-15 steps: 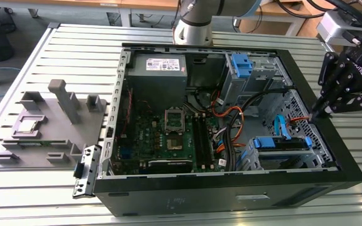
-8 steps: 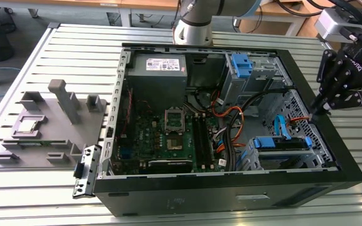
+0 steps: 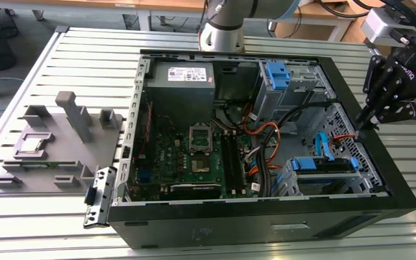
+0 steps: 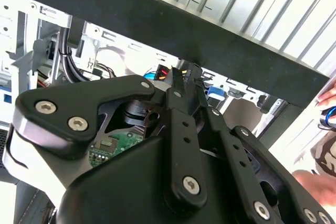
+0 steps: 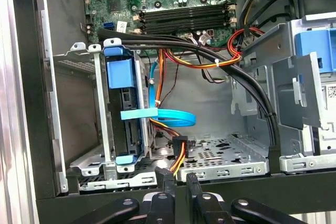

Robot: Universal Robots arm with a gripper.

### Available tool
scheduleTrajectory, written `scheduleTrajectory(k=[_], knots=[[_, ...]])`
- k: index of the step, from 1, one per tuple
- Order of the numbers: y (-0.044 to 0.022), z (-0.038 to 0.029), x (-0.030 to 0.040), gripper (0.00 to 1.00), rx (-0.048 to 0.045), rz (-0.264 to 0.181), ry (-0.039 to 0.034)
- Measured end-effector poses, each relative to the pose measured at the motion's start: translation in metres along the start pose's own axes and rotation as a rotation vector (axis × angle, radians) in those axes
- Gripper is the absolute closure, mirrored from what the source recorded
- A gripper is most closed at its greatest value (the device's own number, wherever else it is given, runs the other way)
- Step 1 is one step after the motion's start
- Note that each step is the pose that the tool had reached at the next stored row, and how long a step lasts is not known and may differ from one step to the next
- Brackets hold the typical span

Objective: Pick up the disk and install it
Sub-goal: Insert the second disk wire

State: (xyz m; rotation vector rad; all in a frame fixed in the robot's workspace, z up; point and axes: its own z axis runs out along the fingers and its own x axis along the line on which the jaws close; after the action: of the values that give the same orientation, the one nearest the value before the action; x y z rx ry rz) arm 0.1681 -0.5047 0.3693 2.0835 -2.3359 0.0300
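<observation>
Disk [image 3: 322, 165] sits in drive cage [image 5: 89, 165], case [image 3: 215, 227] corner toward exterior view's right; blue bracket looks flush, seated. Hand [image 3: 370, 123] over case wall near cage: narrow, fingers almost together, empty. Pick and insertion look done; latch and cabling unverifiable.

No legible print on any label.

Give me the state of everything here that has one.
disk, seated in its drive cage.
gripper, holding nothing, over the computer case rim.
computer case, open, side panel off.
processor chip, outside the computer case, resting on the grey fixture.
</observation>
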Motion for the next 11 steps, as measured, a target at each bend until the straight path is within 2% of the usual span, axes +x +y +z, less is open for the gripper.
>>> scheduleTrajectory(k=[4,6,9,11], knots=[[-0.0008,0.0002,-0.0017,0.76,-0.0008,0.0,0.0005],[-0.0034,0.0008,-0.0026,0.76,-0.0049,0.0,0.0047],[-0.0079,0.0018,-0.0033,0.76,-0.0148,-0.001,0.0215],[-0.0096,0.0021,-0.0035,0.76,-0.0205,-0.001,0.0391]])
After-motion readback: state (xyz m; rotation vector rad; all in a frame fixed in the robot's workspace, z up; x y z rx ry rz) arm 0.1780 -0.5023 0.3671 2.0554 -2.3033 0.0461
